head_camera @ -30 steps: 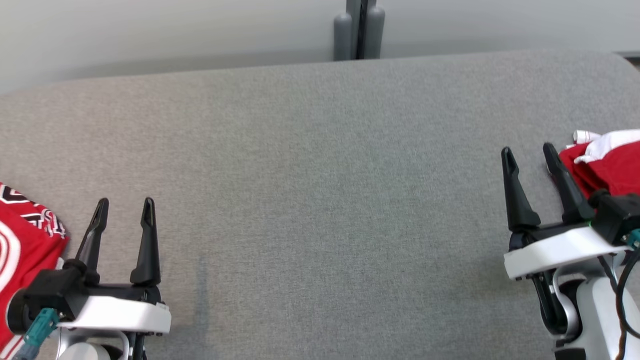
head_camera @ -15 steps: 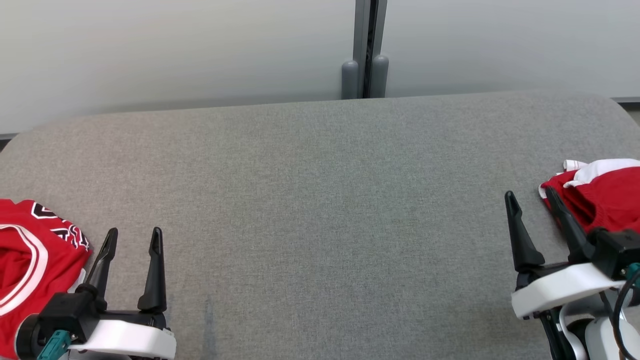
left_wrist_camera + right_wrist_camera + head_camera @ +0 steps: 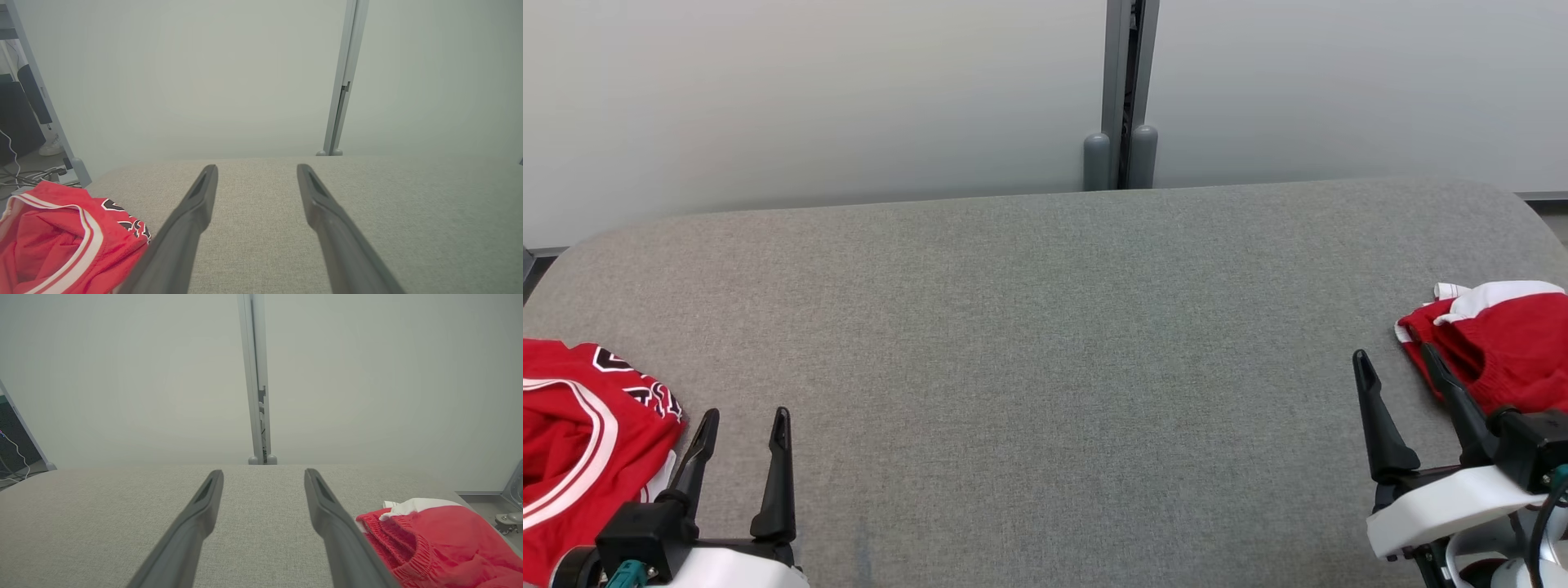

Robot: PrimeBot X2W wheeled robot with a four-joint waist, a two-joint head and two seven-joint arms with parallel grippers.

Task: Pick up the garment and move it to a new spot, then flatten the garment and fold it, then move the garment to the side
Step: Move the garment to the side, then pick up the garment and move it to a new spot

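Nothing looks begun: left gripper (image 3: 747, 412) and right gripper (image 3: 1392, 353) stand wide open, empty; the rumpled red jersey (image 3: 572, 425) and, seemingly, red shorts (image 3: 1507, 347) await pickup, flattening, folding.

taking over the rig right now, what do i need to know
Grippers: the left gripper is open and empty over the grey table, just right of the red jersey. The right gripper is open and empty, close beside the red and white garment; contact cannot be told.
Things: the jersey lies bunched at the table's left edge, the other garment bunched at its right edge.
Done: nothing is held, flattened or folded.
Left: pick up, move, flatten, fold, set aside. Which garment comes first is unclear.
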